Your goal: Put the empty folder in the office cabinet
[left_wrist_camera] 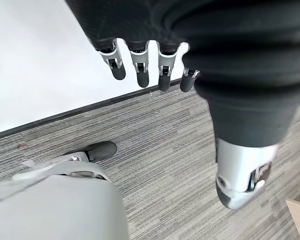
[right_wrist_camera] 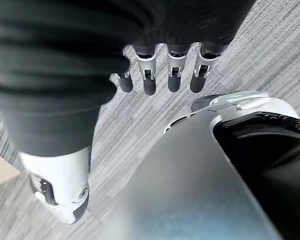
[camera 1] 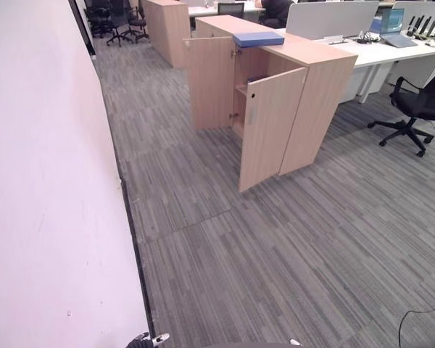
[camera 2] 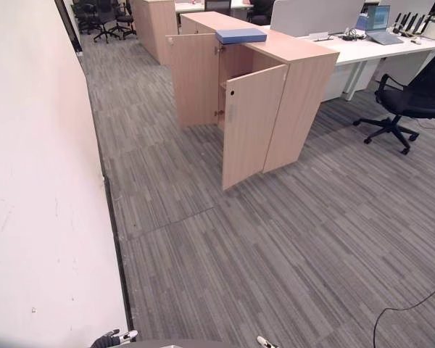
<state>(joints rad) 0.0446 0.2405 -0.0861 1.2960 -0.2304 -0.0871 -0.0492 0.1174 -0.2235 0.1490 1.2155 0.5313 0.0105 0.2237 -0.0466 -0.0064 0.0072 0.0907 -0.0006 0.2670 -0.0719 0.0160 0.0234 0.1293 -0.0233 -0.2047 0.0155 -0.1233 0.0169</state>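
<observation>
Left hand (left_wrist_camera: 155, 65) and right hand (right_wrist_camera: 160, 75) hang over grey carpet (camera 1: 275, 254), fingers loosely straight, holding nothing. Well ahead, the blue folder (camera 1: 258, 38) lies atop the open-doored cabinet (camera 1: 315, 94), whose interior is mostly hidden.

We look down on grey striped carpet (camera 1: 290, 246) beside a pale wall (camera 1: 43, 188) with a dark skirting strip. At right, a black swivel chair (camera 1: 418, 106) stands near a white desk (camera 1: 391, 52) carrying an open laptop (camera 1: 393, 26). Farther back stand another wooden unit (camera 1: 167, 29) and more black chairs (camera 1: 116, 20).
</observation>
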